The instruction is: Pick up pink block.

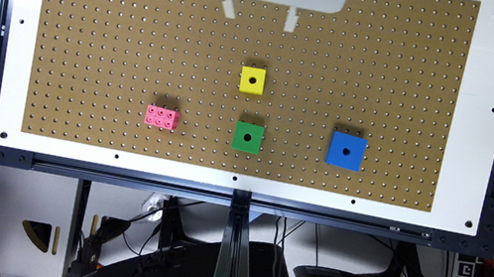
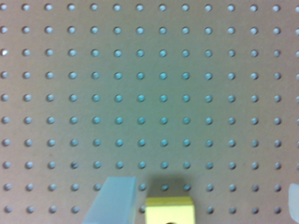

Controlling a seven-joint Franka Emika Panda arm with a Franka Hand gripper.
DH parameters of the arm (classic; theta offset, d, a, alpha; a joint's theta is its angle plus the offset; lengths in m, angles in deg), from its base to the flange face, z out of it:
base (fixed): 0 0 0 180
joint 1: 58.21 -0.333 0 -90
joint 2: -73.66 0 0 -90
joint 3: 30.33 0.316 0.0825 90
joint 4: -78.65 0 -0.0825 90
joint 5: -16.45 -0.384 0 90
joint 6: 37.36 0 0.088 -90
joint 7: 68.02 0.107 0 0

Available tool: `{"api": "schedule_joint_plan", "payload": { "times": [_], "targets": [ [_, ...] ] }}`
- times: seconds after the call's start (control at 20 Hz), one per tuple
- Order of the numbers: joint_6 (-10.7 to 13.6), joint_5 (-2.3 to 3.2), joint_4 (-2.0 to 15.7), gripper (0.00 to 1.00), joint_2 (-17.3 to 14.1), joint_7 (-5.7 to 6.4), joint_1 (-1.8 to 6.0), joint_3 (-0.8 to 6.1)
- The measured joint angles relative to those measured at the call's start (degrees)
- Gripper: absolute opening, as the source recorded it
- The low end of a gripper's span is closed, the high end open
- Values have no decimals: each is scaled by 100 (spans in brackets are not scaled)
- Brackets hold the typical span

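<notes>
Pink block (image 1: 162,117) was sitting on the brown pegboard (image 1: 93,32), toward the exterior view's left, roughly level with the green cube (image 1: 247,137) and the blue cube (image 1: 346,151) further to the exterior view's right. A yellow cube (image 1: 252,80) with a centre hole sat further up the board from the green one. Nothing was touching the pink one, so the pick hadn't started.

The gripper (image 1: 259,14) hung high at the top of the exterior view, well apart from the block. Its jaws were spread fairly wide with nothing between them; in the wrist view one pale finger (image 2: 114,199) showed right beside the yellow cube's edge (image 2: 169,209).

Handling-wise, my guess: it's a small hard plastic brick, 2x3 studs, light and stiff, and smooth enough to slip a bit. I'd pinch it across the two long flat sides, low on the body and centred, not on the studs. It looked slightly skewed on the board, so the wrist probably needed a small twist to line up.
</notes>
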Motion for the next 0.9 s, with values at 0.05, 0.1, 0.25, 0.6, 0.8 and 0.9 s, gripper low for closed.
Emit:
{"api": "schedule_joint_plan", "payload": {
  "times": [0.05, 0.1, 0.25, 0.6, 0.8, 0.9],
  "targets": [
    [-1, 0, 103, 100, -98, -42, 50, 0],
    [-1, 0, 210, 100, -204, -76, 93, 0],
    [-1, 2, 600, 100, -593, -180, 211, 0],
    [-1, 20, 1419, 100, -1340, -372, 433, -3],
    [1, 32, 1854, 100, -1688, -528, 602, -5],
    [1, 35, 2146, 100, -1929, -663, 734, -6]
  ]
}}
